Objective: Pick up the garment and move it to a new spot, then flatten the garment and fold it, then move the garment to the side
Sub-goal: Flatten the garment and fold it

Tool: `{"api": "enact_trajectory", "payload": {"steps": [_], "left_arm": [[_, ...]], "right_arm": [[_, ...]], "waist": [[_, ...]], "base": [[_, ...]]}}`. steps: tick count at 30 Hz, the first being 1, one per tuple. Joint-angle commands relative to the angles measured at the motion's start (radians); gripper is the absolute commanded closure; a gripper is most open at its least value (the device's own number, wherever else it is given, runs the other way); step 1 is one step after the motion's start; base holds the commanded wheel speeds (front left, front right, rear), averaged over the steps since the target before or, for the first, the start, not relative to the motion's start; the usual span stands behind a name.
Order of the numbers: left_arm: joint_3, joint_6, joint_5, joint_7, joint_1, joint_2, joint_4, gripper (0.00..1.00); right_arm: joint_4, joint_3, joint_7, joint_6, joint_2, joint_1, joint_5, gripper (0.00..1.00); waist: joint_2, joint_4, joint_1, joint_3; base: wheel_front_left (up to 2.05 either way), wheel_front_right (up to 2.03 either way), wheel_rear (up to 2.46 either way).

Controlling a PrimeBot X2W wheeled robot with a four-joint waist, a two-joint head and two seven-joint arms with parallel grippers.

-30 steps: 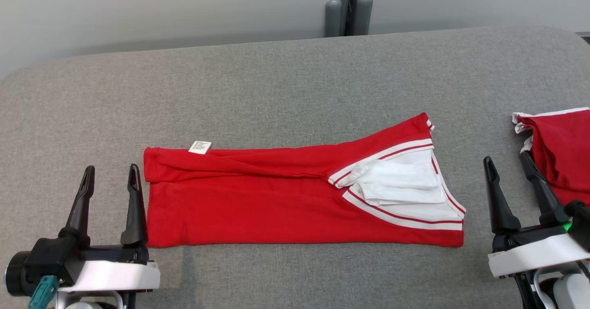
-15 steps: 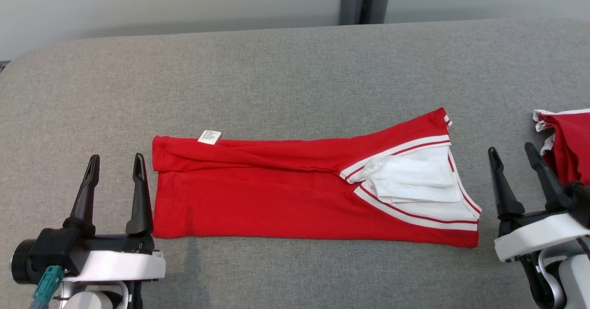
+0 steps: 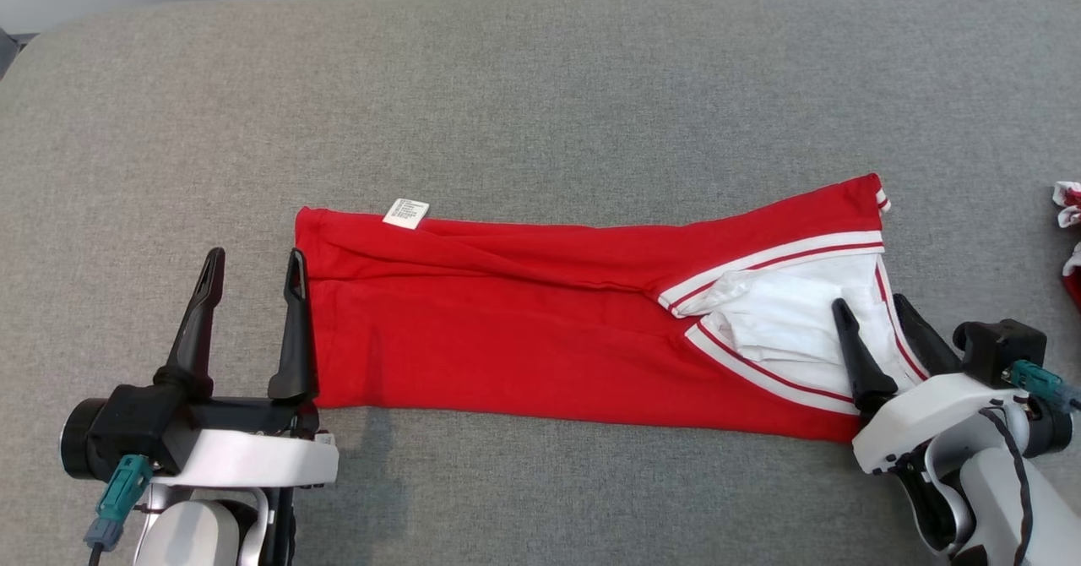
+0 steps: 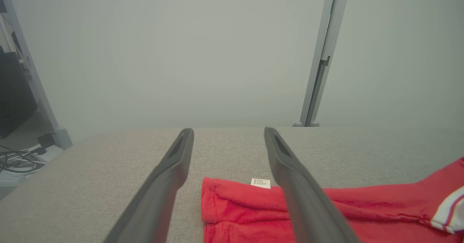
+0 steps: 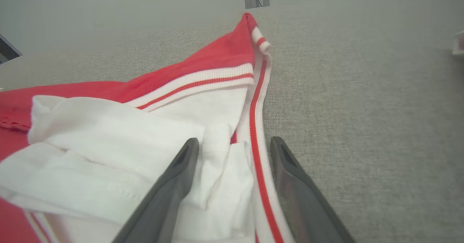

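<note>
The garment [image 3: 540, 338] lies mid-table [image 3: 507, 84] as a long flat strip, red, with the white inside and striped trim [image 3: 777, 253] showing at its right end. I judge the move and the flattening done and a first lengthwise fold made. What is left, as I read it, is at least one more fold across, then shifting it to the side.

Both grippers are spread wide and hold nothing. The left gripper [image 3: 255, 253] sits at the strip's left edge, its inner finger over the red hem. The right gripper [image 3: 869, 301] is at the right end, over the white cloth.

The head view gives me the whole layout, plus a scrap of other red-and-white cloth [image 3: 1066, 211] at the far right. The right wrist view shows what the head view cannot: the trim runs up between the fingers, one finger over white cloth, the other over bare table. Whether the tips touch the fabric I can't quite tell. The left wrist view shows the label [image 4: 260, 182] at the far corner between its fingers, and beyond the table a post [image 4: 322, 54] and cables [image 4: 14, 159].
</note>
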Motion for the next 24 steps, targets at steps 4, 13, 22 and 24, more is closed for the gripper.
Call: {"api": "enact_trajectory", "payload": {"steps": [4, 13, 22, 24], "left_arm": [[0.008, -0.008, 0.012, -0.003, -0.018, -0.003, 0.004, 0.00], [0.021, -0.016, 0.023, -0.003, -0.009, -0.011, 0.004, 0.00], [0.030, -0.021, 0.031, -0.003, 0.004, -0.008, 0.005, 0.00], [0.032, -0.020, 0.032, -0.003, 0.006, -0.008, 0.006, 0.00]], "right_arm": [[0.060, 0.034, 0.024, 0.000, 0.005, -0.009, 0.035, 0.00], [0.071, 0.124, 0.017, -0.001, -0.014, 0.009, 0.117, 1.00], [-0.019, 0.047, -0.058, -0.002, -0.117, 0.002, 0.119, 1.00], [-0.032, 0.014, -0.062, -0.002, -0.140, 0.012, 0.112, 1.00]], "waist": [[-0.0001, 0.000, 0.0000, 0.006], [-0.0001, -0.020, 0.0000, -0.003], [-0.0001, -0.059, 0.0000, -0.019], [-0.0001, -0.067, 0.0000, -0.024]], "base": [[0.00, 0.00, 0.00], [0.00, 0.00, 0.00], [0.00, 0.00, 0.00], [0.00, 0.00, 0.00]]}}
